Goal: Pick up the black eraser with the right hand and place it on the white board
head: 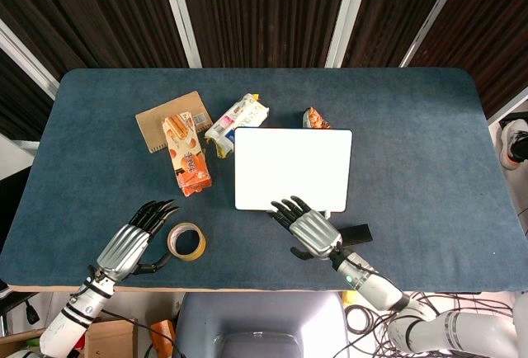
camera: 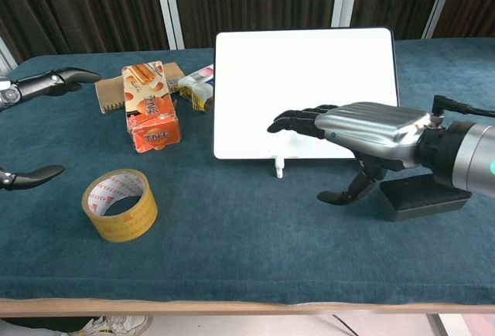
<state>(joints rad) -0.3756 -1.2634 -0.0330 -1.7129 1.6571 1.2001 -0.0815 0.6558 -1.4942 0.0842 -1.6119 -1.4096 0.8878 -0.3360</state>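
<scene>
Beside right hand (camera: 371,131) (open): black eraser (camera: 421,195) flat, long axis left-right.

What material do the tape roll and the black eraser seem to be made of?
Tape roll: glossy, translucent yellowish plastic film, probably on a cardboard core; light shines through its wall. Black eraser: matte block with a fuzzy-looking top, perhaps felt on plastic; not certain.

Right hand (head: 312,229): we see it open, fingers over the white board's (head: 293,168) near edge.
Black eraser (head: 358,233): on the table (head: 429,152), just beside our wrist.
Left hand (head: 132,242): open beside the tape roll (head: 186,241).
</scene>
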